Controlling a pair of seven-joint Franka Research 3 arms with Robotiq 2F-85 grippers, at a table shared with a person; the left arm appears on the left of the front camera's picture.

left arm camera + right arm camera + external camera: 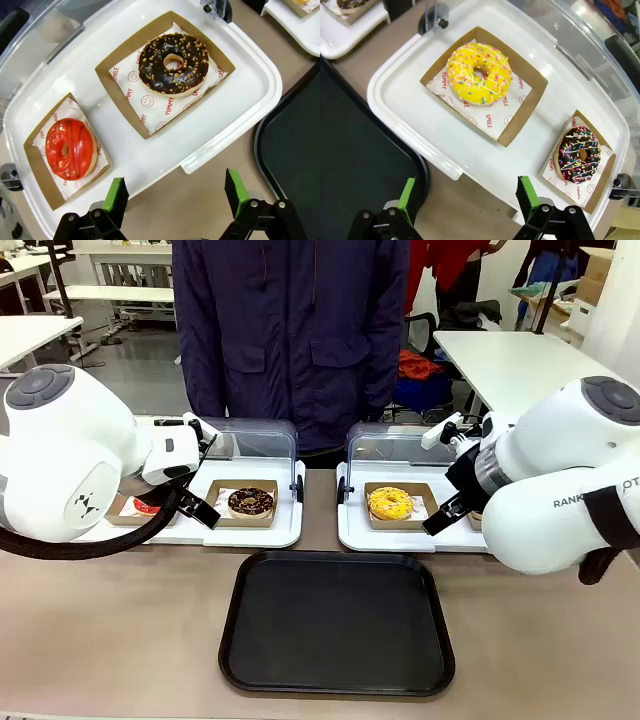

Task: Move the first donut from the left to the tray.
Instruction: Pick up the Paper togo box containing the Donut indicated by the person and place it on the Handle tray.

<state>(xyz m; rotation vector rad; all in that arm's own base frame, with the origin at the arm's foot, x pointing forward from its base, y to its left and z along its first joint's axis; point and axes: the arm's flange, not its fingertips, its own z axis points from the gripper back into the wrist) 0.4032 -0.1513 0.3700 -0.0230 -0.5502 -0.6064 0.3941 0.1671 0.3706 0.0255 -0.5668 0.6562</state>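
The first donut from the left [69, 148] is a glossy red ring in a brown cardboard holder with white paper. It lies at the left end of a white tray [240, 100], and my left arm half hides it in the front view [147, 506]. My left gripper [175, 197] hovers open above that white tray's near edge, to the right of the red donut, with nothing between its green pads. The black tray [337, 620] lies bare at the table's front centre. My right gripper [467, 197] hangs open over the other white tray's near edge.
A chocolate donut with nuts [173, 64] sits beside the red one. A yellow donut [479, 74] and a dark sprinkled donut [579, 155] lie on the right white tray. Clear domed lids [262, 440] stand raised behind both. A person in a dark coat [290, 330] stands across the table.
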